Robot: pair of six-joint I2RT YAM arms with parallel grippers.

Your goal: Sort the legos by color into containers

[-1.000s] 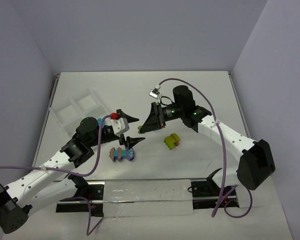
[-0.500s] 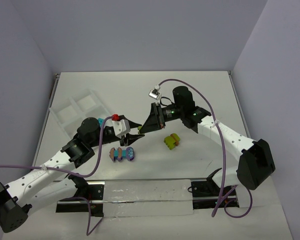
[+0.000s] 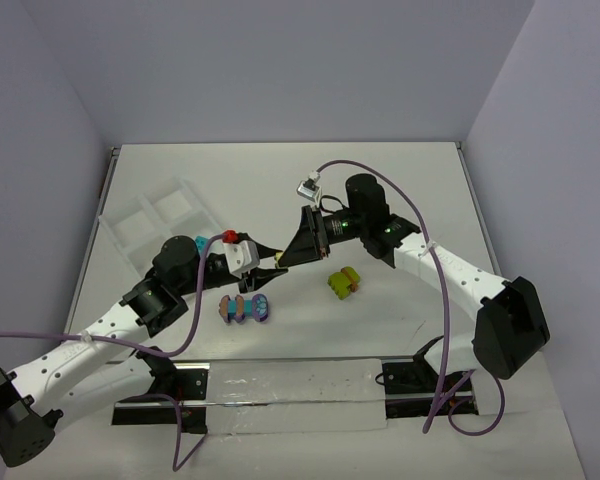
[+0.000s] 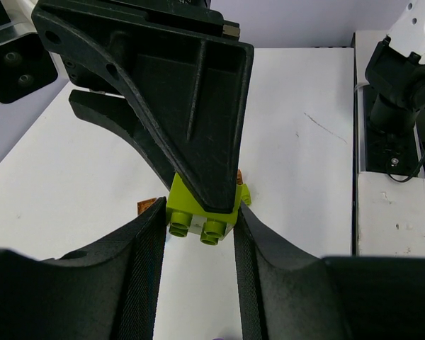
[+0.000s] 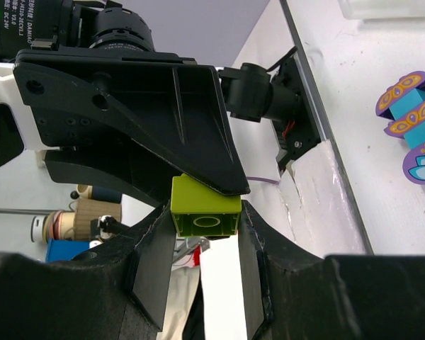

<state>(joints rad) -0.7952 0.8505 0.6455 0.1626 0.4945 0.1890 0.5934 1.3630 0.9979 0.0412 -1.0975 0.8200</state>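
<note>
Both pairs of jaws around lime brick (image 4: pixel 188 210)

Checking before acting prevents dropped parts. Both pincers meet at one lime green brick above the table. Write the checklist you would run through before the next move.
1. Left pincer shut on the lime green brick: ok.
2. Right pincer shut on it too: ok.
3. Brick held off the table: ok.
4. Brick free of any snapped-on piece: cannot tell.
5. Way to the white tray unblocked: ok.
</note>
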